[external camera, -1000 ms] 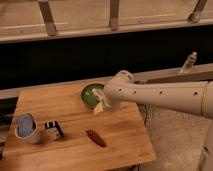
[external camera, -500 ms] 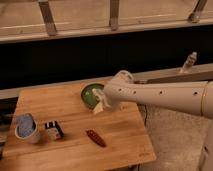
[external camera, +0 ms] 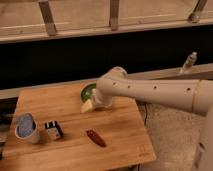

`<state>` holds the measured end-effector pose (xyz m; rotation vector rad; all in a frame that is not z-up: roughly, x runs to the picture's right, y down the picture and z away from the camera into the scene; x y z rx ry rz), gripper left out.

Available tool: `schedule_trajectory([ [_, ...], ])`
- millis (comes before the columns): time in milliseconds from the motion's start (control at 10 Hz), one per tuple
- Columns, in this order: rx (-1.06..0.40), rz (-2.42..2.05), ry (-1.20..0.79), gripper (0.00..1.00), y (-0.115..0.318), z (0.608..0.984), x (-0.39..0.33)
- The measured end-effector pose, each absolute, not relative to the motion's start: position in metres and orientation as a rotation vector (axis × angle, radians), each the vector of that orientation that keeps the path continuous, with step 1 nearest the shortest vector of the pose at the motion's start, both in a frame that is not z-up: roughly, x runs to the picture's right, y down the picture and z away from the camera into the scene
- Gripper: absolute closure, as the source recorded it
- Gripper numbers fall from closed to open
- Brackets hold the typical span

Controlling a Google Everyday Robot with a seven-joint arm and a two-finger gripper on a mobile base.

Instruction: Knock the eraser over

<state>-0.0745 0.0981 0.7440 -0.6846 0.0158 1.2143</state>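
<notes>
The eraser (external camera: 53, 130) is a small block with a dark, white-striped top and a white lower body. It stands on the wooden table (external camera: 75, 110) at the front left, just right of the cup. My gripper (external camera: 90, 104) hangs at the end of the white arm (external camera: 155, 93) over the table's middle back, well to the right of and behind the eraser. It does not touch the eraser.
A white cup with blue inside (external camera: 26, 127) stands at the table's left front. A reddish-brown elongated piece (external camera: 95, 137) lies in front of the gripper. A green bowl (external camera: 88, 91) sits behind the gripper, partly hidden. A dark wall with rails runs behind.
</notes>
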Motion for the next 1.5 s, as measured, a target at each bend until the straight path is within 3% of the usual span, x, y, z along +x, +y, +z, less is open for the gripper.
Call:
schedule_trajectory([
  [800,-0.696,1.178,0.016,0.20,0.101,0.743,-0.080],
  [1500,-0.858,0.909,-0.177,0.20,0.153,0.666,-0.154],
])
